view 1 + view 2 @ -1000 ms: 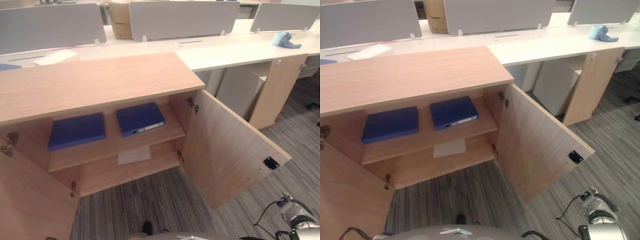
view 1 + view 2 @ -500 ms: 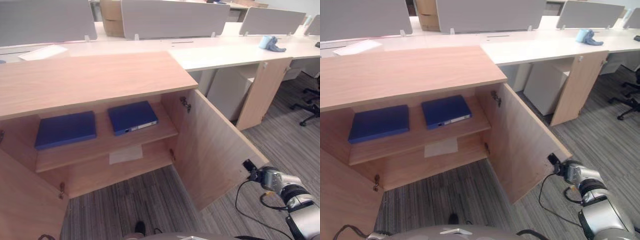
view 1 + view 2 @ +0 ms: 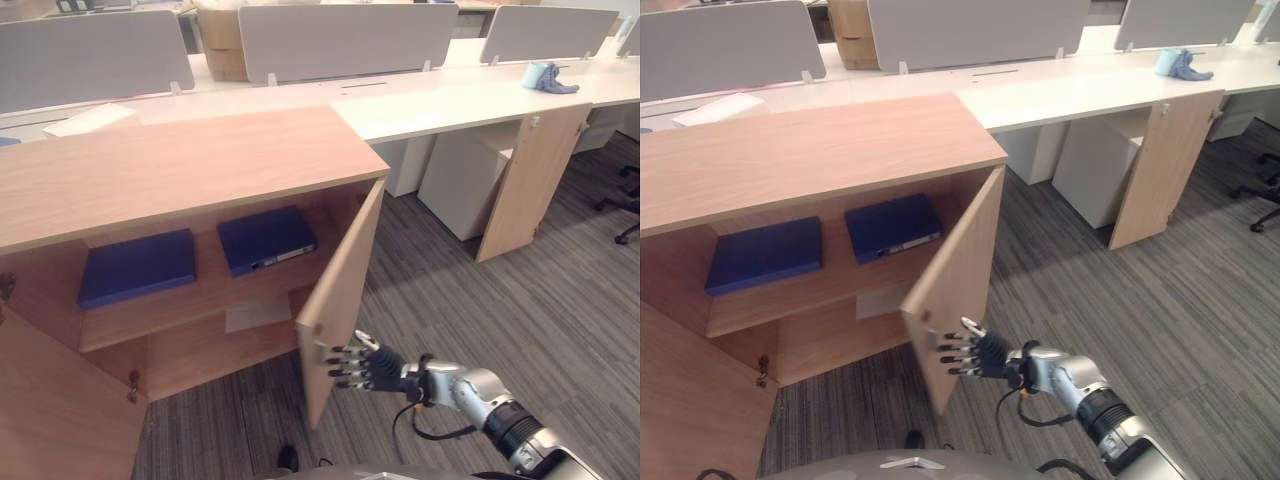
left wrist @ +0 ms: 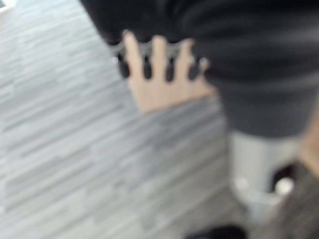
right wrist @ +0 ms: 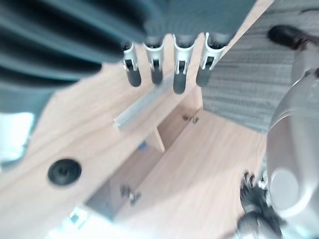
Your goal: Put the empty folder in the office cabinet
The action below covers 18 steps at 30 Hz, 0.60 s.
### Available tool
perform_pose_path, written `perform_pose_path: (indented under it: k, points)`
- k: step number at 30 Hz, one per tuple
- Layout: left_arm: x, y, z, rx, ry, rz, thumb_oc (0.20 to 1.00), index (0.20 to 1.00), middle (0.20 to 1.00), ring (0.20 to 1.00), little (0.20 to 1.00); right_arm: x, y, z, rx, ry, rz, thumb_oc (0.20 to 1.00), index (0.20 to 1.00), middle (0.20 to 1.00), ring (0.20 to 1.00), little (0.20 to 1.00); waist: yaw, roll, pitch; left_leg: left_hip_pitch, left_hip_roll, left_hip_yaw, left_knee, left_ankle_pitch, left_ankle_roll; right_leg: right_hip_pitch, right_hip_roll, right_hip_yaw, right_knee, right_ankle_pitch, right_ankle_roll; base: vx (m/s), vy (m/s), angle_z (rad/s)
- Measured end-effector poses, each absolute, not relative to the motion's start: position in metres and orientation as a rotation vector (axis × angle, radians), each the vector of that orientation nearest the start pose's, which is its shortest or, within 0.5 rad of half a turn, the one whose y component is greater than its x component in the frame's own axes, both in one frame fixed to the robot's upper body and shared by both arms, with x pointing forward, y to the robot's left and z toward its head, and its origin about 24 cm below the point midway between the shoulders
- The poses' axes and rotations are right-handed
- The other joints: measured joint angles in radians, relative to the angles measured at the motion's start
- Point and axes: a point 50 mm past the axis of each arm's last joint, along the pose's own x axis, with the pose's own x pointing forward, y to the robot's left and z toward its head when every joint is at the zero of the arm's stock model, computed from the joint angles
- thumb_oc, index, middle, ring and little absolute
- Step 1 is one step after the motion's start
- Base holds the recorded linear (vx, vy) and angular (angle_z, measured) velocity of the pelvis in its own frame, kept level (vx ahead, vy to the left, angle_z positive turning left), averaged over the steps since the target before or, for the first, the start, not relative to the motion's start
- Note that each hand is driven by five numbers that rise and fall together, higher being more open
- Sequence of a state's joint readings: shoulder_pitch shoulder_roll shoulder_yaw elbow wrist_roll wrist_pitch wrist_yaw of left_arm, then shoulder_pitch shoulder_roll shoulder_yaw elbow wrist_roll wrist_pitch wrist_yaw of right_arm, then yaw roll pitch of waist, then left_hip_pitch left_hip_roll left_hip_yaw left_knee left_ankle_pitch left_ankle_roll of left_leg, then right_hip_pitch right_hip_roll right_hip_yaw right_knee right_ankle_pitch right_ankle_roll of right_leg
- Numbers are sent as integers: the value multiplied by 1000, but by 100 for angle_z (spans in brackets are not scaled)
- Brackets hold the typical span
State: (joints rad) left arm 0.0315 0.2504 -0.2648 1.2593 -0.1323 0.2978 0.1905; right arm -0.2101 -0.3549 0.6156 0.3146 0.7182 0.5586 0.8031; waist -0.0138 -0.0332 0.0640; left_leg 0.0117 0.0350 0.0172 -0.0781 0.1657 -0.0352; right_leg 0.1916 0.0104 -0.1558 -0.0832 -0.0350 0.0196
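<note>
While my right hand presses straight, spread fingers against the half-shut right door, two blue folders lie flat on the cabinet shelf — left hand fingers straight.

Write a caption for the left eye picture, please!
Right hand with straight fingers at the half-open cabinet door; two blue folders on the shelf.
</note>
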Motion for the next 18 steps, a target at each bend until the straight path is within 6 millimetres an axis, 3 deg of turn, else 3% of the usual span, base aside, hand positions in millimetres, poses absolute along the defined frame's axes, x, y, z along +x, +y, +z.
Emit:
perform_pose_path:
  k: [2, 4, 8, 12, 13, 14, 16, 18]
  points:
    - [50, 247, -165, 433, 1539, 211, 1000, 1000, 1000, 1000, 1000, 174, -58, -27, 434, 940, 1484, 1000, 1000, 1000, 1000, 1000, 14, -7, -4, 0, 2, -1, 0, 0, 0, 1, 1, -2, 0, -1, 1, -32, -43, 3]
    - [58, 248, -164, 440, 1513, 208, 1000, 1000, 1000, 1000, 1000, 165, -53, -40, 494, 1018, 1445, 1000, 1000, 1000, 1000, 1000, 23, -16, -12, -2, 2, -8, 0, 1, -3, 2, 3, -8, 0, -5, 2, -43, -40, 9]
    - [57, 248, -164, 438, 1511, 219, 1000, 1000, 1000, 1000, 1000, 168, -84, -73, 518, 1143, 1103, 1000, 1000, 1000, 1000, 1000, 21, -19, -19, -5, 4, -9, -9, -11, -10, 0, 3, -6, 1, -10, 4, -44, -46, -1]
    - [50, 247, -165, 401, 1530, 273, 1000, 1000, 1000, 1000, 1000, 151, -124, -108, 547, 1287, 769, 1000, 1000, 1000, 1000, 1000, 22, -17, -19, -16, 9, -9, -9, -12, -8, -17, 8, -4, 15, -11, 1, -34, -56, -2]
    - [50, 247, -165, 401, 1530, 273, 1000, 1000, 1000, 1000, 1000, 151, -124, -108, 547, 1287, 769, 1000, 1000, 1000, 1000, 1000, 22, -17, -19, -16, 9, -9, -9, -12, -8, -17, 8, -4, 15, -11, 1, -22, -35, 13]
    - [49, 247, -165, 360, 1531, 338, 1000, 1000, 1000, 1000, 1000, 131, -144, -131, 575, 1416, 543, 1000, 1000, 1000, 1000, 1000, 24, -11, -19, -26, 10, -25, -9, -8, -13, -16, 13, -12, 14, -11, 1, -61, -24, 13]
    - [46, 247, -165, 344, 1536, 367, 1000, 1000, 1000, 1000, 1000, 121, -157, -140, 580, 1458, 425, 1000, 1000, 1000, 1000, 1000, 32, 1, -19, -32, 11, -29, -9, -7, -14, -18, 17, -14, 12, -12, 0, -75, 1, 12]
    - [48, 244, -166, 295, 1524, 420, 1000, 1000, 1000, 1000, 1000, 101, -186, -155, 637, 1519, 88, 1000, 1000, 1000, 1000, 1000, 65, 23, -19, -49, 8, -56, -10, 2, -23, -8, 21, -49, 1, -1, -13, -26, 85, 42]
